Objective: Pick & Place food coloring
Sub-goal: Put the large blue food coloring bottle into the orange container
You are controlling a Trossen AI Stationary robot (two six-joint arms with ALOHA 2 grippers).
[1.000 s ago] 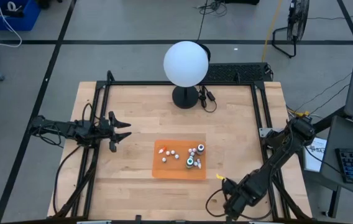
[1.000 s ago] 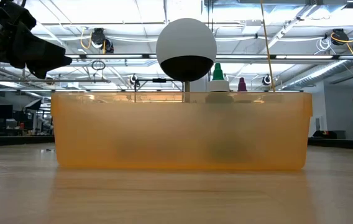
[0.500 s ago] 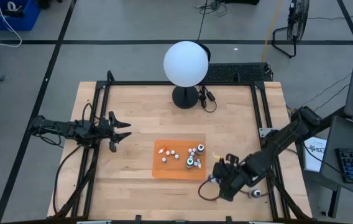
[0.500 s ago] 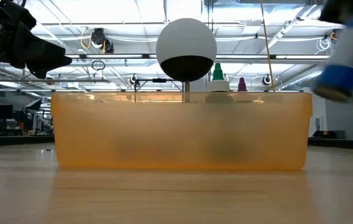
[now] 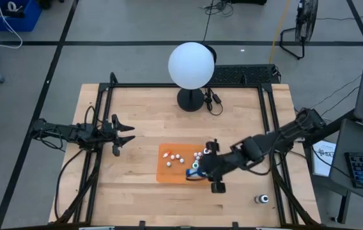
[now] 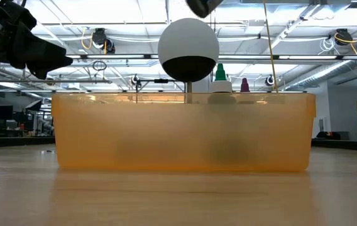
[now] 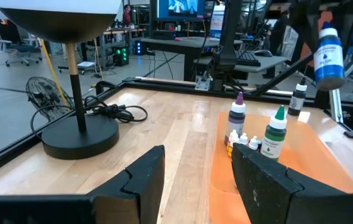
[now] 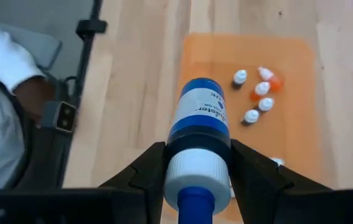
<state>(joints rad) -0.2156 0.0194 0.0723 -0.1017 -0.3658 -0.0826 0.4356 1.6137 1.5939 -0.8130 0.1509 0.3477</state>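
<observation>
A blue-labelled food coloring bottle is clamped between the fingers of the right hand, which is held above the lower right edge of the orange tray at the centre of the high view. In that tray, small white-capped bottles and taller green-topped and purple-topped bottles are grouped toward its right half, while one more bottle stands alone on the bench at lower right. The left hand is held off the tray at the frame's left, its fingers apart and nothing between them.

Blue-labelled food coloring bottle aloft
</observation>
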